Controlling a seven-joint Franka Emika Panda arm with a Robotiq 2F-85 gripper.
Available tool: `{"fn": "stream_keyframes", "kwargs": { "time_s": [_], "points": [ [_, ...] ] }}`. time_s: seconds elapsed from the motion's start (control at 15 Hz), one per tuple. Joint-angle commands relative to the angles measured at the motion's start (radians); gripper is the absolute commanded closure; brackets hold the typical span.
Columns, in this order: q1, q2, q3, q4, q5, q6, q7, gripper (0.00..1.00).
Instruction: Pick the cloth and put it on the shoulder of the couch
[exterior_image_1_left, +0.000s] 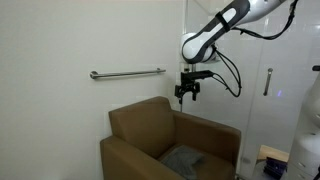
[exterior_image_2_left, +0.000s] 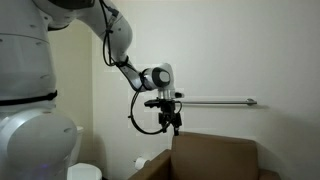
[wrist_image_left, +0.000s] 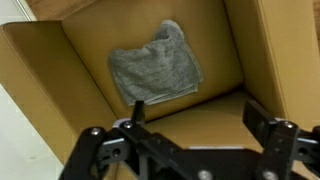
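The grey rumpled cloth (wrist_image_left: 156, 64) lies on the seat cushion of the brown armchair (exterior_image_1_left: 150, 125); it also shows in an exterior view (exterior_image_1_left: 183, 158). My gripper (wrist_image_left: 195, 112) hangs open and empty high above the chair, over the backrest, seen in both exterior views (exterior_image_1_left: 187, 97) (exterior_image_2_left: 168, 125). The chair's broad padded arms (wrist_image_left: 275, 45) flank the seat; one shows in an exterior view (exterior_image_1_left: 128, 158). In the other exterior view only the chair's back (exterior_image_2_left: 215, 155) and parts of its arms are visible and the cloth is hidden.
A metal grab bar (exterior_image_1_left: 127, 73) is fixed to the wall behind the chair, also in the other exterior view (exterior_image_2_left: 215, 101). A glass door with a handle (exterior_image_1_left: 268, 80) stands beside the chair. The robot's white base (exterior_image_2_left: 35, 140) fills the near side.
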Motion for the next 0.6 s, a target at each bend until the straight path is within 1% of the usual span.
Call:
{"fn": "stream_keyframes", "kwargs": {
  "time_s": [0.0, 0.13, 0.27, 0.33, 0.53],
  "points": [
    [-0.008, 0.042, -0.011, -0.031, -0.008, 0.064, -0.031, 0.0],
    [-0.008, 0.068, -0.017, -0.04, -0.011, 0.079, -0.033, 0.0],
    [-0.015, 0.081, -0.031, -0.03, -0.015, 0.046, -0.052, 0.0],
    [-0.002, 0.072, -0.021, -0.027, -0.001, 0.043, -0.009, 0.0],
    [-0.004, 0.084, -0.033, -0.027, -0.001, 0.043, -0.021, 0.0]
  ]
}}
